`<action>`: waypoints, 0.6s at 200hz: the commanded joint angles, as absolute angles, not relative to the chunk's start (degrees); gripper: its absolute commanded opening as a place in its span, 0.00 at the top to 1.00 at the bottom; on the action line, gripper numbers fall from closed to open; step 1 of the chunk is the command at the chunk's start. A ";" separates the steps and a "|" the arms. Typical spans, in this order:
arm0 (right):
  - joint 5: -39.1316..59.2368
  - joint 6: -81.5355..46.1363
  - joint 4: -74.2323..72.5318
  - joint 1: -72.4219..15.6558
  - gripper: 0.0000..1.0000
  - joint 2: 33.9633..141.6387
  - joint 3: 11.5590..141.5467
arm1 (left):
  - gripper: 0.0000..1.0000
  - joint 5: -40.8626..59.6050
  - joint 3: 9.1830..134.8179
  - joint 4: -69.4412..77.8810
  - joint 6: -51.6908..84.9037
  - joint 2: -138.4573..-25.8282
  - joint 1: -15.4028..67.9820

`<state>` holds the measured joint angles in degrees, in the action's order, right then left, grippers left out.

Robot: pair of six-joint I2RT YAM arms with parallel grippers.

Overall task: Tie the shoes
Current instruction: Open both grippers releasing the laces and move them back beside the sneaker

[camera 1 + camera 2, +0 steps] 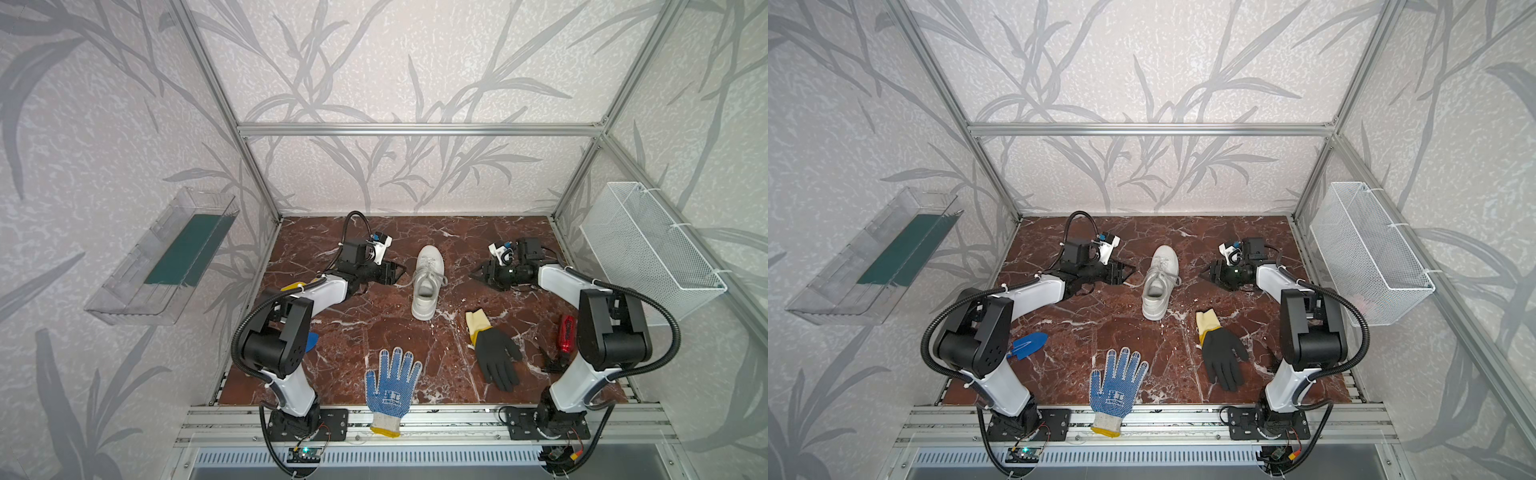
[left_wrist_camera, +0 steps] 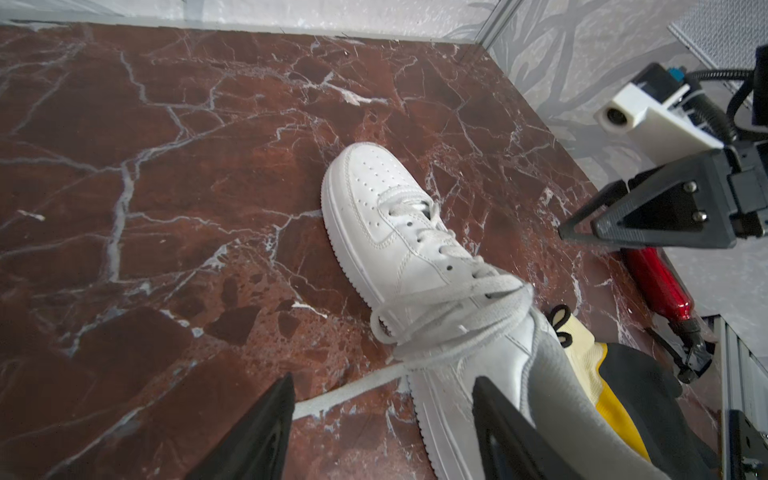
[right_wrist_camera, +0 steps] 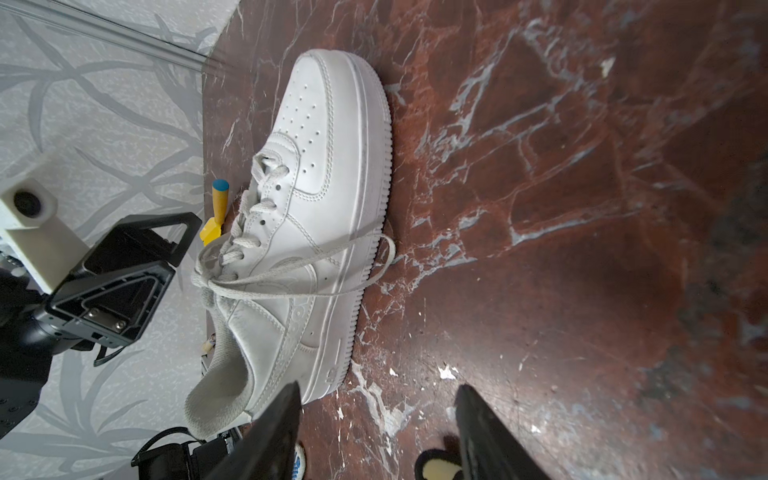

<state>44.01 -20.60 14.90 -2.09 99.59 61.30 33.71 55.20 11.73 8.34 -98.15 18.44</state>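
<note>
The white sneaker (image 1: 428, 282) stands on its sole at the middle of the marble-patterned table (image 1: 332, 332), toe toward the far wall and heel nearer. Its laces (image 1: 432, 279) meet in a knot at the top of the tongue, so the bow looks formed. From there 1 loop (image 2: 386, 328) falls over the left flank and 1 loop (image 3: 386, 257) drapes over the right flank down to the table.

The left gripper (image 1: 401, 272) sits just left of the shoe, level with the knot. Its jaws are apart and empty, and a loose lace end (image 2: 353, 390) lies on the table between them. The right gripper (image 1: 476, 275) mirrors it on the right, jaws likewise apart and holding nothing. Each faces the loop on its own side, probably because tightening a bow means pulling outward along that line.

Nearer lie a black glove with yellow cuff (image 1: 494, 357) and a blue-dotted glove (image 1: 392, 382), both apart from the shoe.
</note>
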 commanded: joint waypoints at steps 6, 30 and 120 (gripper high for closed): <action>44.82 -19.09 16.42 -1.85 0.40 98.76 64.02 | 0.31 30.43 52.50 7.09 6.39 -95.35 22.11; 45.21 -18.55 16.57 -1.85 0.40 98.85 64.95 | 0.33 29.14 51.71 5.60 6.48 -95.52 24.95; 44.25 -11.61 21.82 -5.28 0.40 101.96 72.51 | 0.34 26.10 49.93 6.01 6.35 -93.14 28.53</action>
<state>45.06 -16.84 17.15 -3.22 100.40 67.96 29.06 51.72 8.19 8.56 -96.55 29.30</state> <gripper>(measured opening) 0.599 0.660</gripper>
